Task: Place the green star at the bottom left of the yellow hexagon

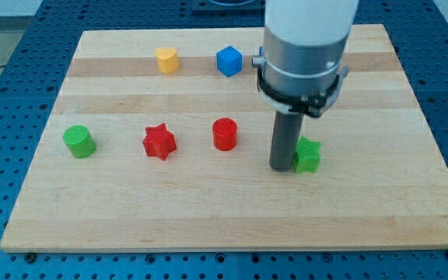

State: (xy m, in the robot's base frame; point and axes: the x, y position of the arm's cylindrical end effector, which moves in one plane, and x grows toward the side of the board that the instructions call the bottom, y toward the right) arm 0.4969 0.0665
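The green star [308, 155] lies on the wooden board [208, 202], right of centre. My tip [281, 167] stands right against the star's left side, touching it. The yellow hexagon does not show; the arm's wide body hides the place near the view's top right where it stood in the earlier frames. The rod rises straight up from the tip into that body.
A red cylinder [225, 134], a red star [159, 141] and a green cylinder [78, 141] sit in a row to the left. A yellow block [166, 59] and a blue cube [229, 61] sit near the top edge.
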